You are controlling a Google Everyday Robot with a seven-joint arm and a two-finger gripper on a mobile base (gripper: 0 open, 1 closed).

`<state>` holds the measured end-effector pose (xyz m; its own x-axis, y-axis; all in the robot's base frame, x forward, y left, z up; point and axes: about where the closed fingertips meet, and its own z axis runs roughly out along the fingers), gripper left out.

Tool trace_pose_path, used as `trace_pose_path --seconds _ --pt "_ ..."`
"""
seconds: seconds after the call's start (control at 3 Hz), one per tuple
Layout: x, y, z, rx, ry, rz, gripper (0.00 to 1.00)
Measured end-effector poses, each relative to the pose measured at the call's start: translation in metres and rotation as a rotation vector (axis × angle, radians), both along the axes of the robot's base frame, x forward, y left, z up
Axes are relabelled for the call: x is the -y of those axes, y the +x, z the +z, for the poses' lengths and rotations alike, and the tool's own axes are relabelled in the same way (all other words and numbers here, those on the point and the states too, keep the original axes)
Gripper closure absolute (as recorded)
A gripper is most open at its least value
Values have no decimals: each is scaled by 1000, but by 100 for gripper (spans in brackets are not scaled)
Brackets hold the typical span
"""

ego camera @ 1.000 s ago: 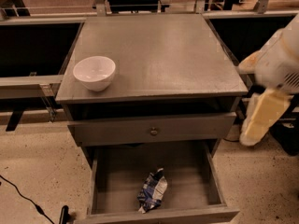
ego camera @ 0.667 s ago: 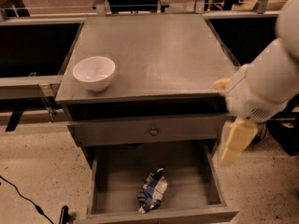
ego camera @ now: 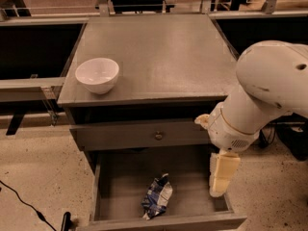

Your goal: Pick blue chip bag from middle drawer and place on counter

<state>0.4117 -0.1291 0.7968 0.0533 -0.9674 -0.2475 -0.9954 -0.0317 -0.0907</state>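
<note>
The gripper hangs pointing down over the right side of the open middle drawer, close to its right wall and partly covering it. It shows as two cream-coloured fingers spread wide apart, so it is open; it holds nothing that can be seen. The thick white arm above it comes in from the right, where the picture's edge cuts it off. The arm hides the right front corner of the counter and the right end of the closed drawer front with its small round knob.

The blue chip bag lies crumpled on the drawer's bottom, near the front wall and about midway across, apart from the gripper and to its left. Its lettering is too small to read. The drawer's front is partly cut off by the lower edge.

A white bowl stands on the counter near its front left corner. A black cable runs across the floor at the lower left.
</note>
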Motion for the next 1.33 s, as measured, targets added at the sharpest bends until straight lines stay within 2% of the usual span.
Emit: trace_pose_path --seconds 0.33,0.67,1.0,1.33 --pt "0 0 0 1 0 0 0" --pt "-6 -5 -8 -10 9 96 0" --pt "-7 -6 -8 14 3 185 0" --pt "-7 -6 -8 14 2 185 0"
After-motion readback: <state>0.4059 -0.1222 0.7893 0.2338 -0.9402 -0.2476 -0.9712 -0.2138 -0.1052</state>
